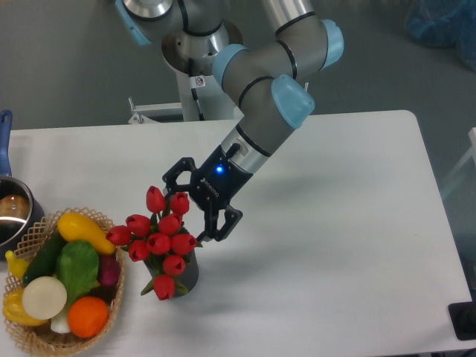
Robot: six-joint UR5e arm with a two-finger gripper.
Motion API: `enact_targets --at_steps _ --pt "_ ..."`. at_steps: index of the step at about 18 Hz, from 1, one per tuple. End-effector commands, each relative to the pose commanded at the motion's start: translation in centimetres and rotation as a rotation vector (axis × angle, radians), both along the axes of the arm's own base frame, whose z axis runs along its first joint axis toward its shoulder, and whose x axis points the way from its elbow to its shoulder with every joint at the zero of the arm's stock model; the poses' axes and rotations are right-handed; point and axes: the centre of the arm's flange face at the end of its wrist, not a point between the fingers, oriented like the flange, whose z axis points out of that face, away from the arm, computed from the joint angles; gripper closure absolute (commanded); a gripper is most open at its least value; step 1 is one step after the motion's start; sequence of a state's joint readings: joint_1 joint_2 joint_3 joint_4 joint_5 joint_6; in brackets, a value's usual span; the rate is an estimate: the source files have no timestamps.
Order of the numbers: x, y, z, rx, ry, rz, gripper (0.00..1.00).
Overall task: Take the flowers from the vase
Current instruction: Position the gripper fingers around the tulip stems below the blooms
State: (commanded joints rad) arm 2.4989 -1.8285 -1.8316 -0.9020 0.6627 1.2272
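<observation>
Standing in the short dark grey cylindrical vase [181, 277] on the white bench [335, 245], the bunch of red tulip flowers [159, 236] leans left, so the black two-finger gripper [184, 210], jaws spread and empty, sits at its upper right buds.

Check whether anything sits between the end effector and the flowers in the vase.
Nothing visible does. The open end effector is right at the upper right of the flowers, which stand in the vase.
</observation>
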Motion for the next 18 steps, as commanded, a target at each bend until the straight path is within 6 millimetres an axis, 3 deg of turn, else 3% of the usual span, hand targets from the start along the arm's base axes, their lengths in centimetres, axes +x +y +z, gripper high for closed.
enact_targets --at_steps 18 --pt "1.4 1.1 -0.7 0.004 -0.004 -0.034 0.0"
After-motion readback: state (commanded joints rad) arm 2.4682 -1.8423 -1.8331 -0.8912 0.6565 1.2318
